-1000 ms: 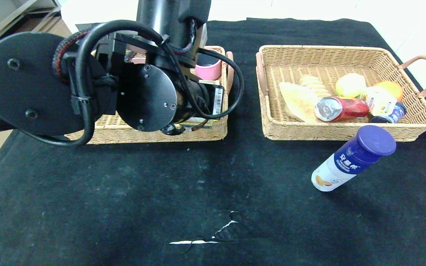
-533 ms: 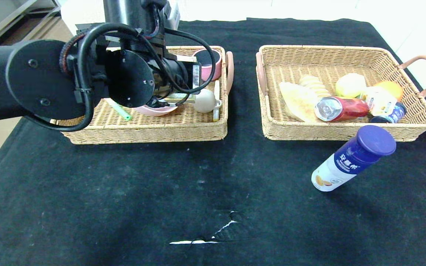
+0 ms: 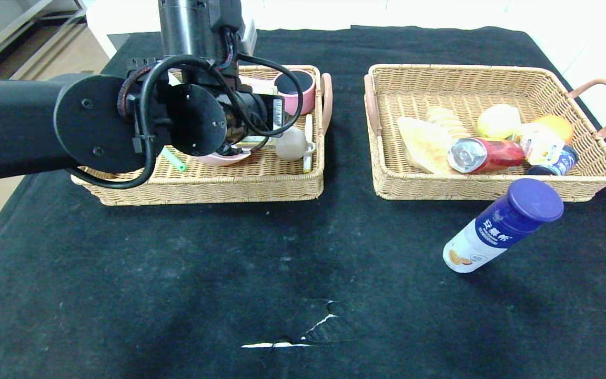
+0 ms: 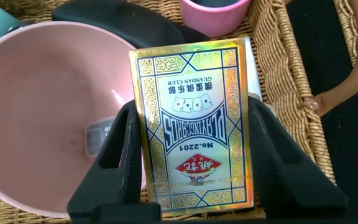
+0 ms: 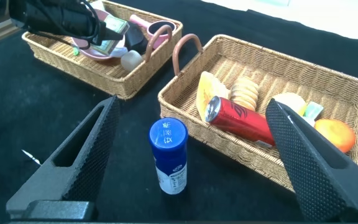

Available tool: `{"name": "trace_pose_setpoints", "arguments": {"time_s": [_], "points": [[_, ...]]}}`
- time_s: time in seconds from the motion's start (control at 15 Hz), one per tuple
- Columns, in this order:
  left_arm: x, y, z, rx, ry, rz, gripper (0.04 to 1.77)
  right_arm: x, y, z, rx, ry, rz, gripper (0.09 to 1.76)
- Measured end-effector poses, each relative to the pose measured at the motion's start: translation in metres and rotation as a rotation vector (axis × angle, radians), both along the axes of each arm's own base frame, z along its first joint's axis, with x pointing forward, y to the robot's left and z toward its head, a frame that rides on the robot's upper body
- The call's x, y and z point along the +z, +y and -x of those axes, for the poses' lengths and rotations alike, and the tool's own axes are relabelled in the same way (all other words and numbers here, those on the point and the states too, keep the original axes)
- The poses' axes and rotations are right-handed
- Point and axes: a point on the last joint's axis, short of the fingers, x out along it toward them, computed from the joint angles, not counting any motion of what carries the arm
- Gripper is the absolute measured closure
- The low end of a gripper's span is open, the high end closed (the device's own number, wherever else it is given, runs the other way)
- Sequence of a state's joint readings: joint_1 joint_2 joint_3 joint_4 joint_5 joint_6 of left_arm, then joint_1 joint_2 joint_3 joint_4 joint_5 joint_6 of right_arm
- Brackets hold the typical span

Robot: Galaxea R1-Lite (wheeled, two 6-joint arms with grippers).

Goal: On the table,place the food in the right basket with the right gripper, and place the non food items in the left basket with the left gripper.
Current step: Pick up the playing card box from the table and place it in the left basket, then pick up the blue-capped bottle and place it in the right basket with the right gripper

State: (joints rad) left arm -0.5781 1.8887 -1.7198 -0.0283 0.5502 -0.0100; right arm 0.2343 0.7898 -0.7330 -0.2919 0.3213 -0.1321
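My left gripper (image 4: 194, 127) is shut on a gold and blue playing-card box (image 4: 193, 118), one finger on each long side. It holds the box just above the pink bowl (image 4: 36, 112) inside the left basket (image 3: 208, 188). In the head view the box (image 3: 278, 113) shows at the end of the left arm. A white bottle with a blue cap (image 3: 503, 226) stands on the black cloth in front of the right basket (image 3: 492, 190). My right gripper (image 5: 191, 106) is open and empty, above and in front of that bottle (image 5: 169, 155); it is out of the head view.
The left basket also holds a pink cup (image 3: 298, 88), a white egg-shaped thing (image 3: 290, 143) and a green straw (image 3: 174, 159). The right basket holds a red can (image 3: 484, 154), bread (image 3: 424, 142), biscuits and fruit. A white tear (image 3: 303, 337) marks the cloth.
My left arm has swung left and back over the left basket with the card box, uncovering the bowl and the egg-shaped thing. The bottle has not moved.
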Motion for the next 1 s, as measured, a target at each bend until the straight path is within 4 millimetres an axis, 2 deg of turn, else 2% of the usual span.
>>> {"name": "trace_pose_setpoints", "arguments": {"time_s": [0.33, 0.67, 0.8, 1.0], "points": [[-0.003, -0.002, 0.0, -0.004, 0.007, 0.001, 0.46, -0.001, 0.0, -0.001, 0.0, 0.004, 0.001, 0.14], [-0.005, -0.003, 0.006, -0.017, 0.018, -0.005, 0.29, -0.002, 0.001, -0.002, 0.011, 0.01, 0.005, 0.14], [-0.004, -0.005, 0.02, -0.047, 0.026, -0.011, 0.25, -0.003, 0.001, -0.003, 0.02, 0.017, 0.009, 0.14], [-0.001, -0.008, 0.051, -0.145, 0.037, -0.018, 0.2, -0.005, 0.002, -0.006, 0.019, 0.025, 0.016, 0.14]]}}
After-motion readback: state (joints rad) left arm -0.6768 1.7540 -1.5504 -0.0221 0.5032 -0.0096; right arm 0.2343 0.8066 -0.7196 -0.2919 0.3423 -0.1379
